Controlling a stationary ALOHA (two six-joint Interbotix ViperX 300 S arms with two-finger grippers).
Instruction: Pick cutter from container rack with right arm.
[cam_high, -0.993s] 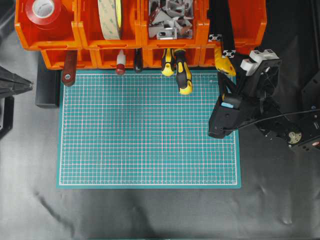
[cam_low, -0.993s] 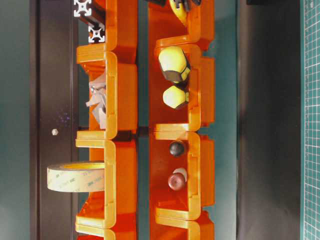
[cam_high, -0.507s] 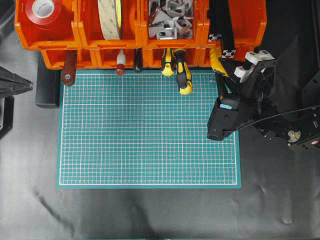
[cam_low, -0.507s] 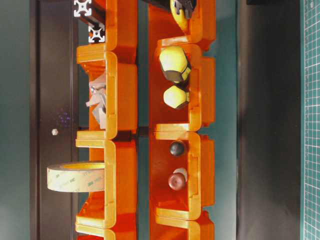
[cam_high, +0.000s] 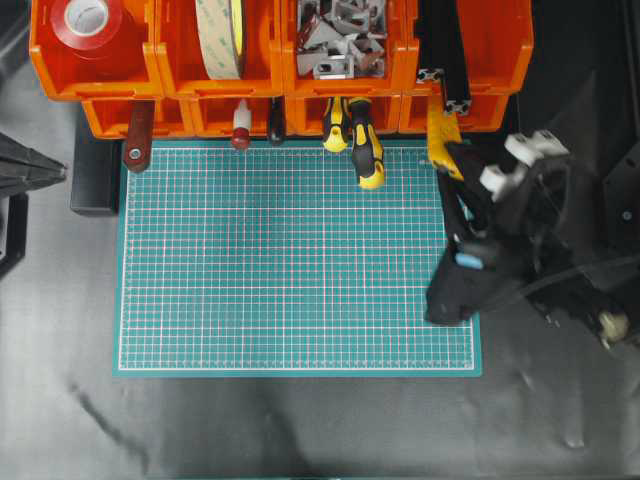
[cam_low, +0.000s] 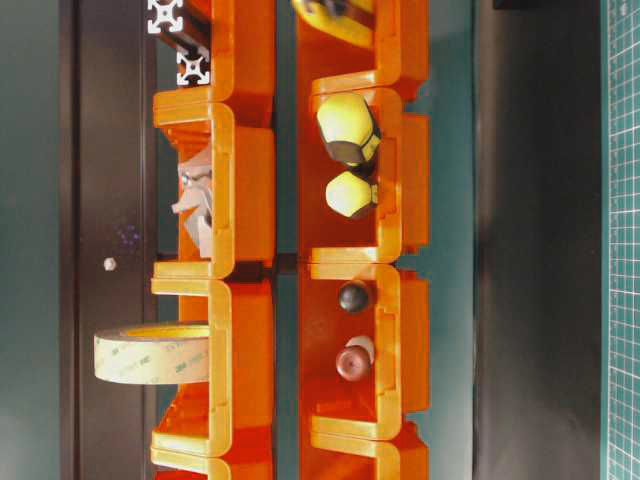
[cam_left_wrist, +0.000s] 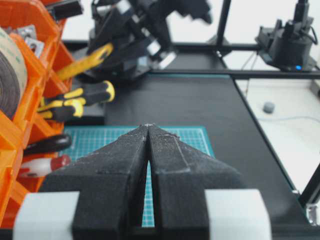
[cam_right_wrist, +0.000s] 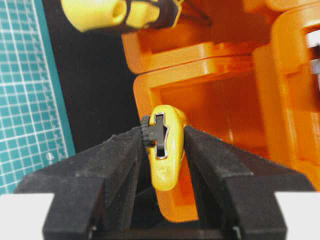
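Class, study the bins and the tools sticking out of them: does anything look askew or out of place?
One thing: the cutter sits tilted, half out of the container rack over the mat's corner, because the right gripper has its fingers shut on it. The screwdrivers simply poke out of their bin.

place: workshop-style robot bench | evidence: orange container rack (cam_high: 280, 60) holding tape rolls (cam_high: 88, 22), metal brackets (cam_high: 340, 35), screwdrivers (cam_high: 365, 140) | green cutting mat (cam_high: 290, 260) on black desk (cam_high: 300, 420) | camera rig (cam_left_wrist: 290, 42) behind
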